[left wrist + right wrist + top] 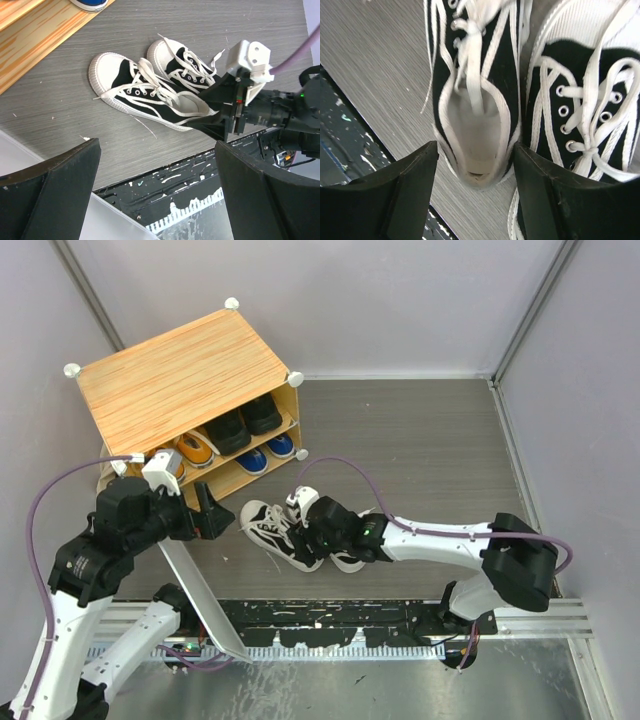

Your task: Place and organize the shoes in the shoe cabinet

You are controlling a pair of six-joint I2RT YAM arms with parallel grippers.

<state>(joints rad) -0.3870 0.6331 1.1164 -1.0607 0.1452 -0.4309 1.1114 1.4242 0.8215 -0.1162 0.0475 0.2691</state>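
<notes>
Shoes of three pairs are already inside the shoe cabinet (180, 370), which stands at about 10 o'clock on the counter (420, 440): the black pair (245, 422) and the orange pair (190, 452) on the upper shelf, the blue pair (265, 453) below. Only the black-and-white lace-ups (285, 530) are outside. They lie side by side near the middle of the counter, at 5 o'clock from the cabinet's open front, with toes toward 10 o'clock and heels toward my right arm. I think they are placed so because the heel is the firm part to pinch, and the toe can then enter the shelf first.

The right hand (475, 150) is low over the heel of the shoe on the 9 o'clock side. It is closing, with the jaws still apart, and one of the fingers (555, 195) goes down between the two shoes while the other is on the outer side. I judge that it holds nothing yet; whether the pads touch the heel I cannot tell.

The left hand (157, 147) is released and empty. It hovers at 9 o'clock from the lace-ups, next to the white door panel (200, 590)
</notes>
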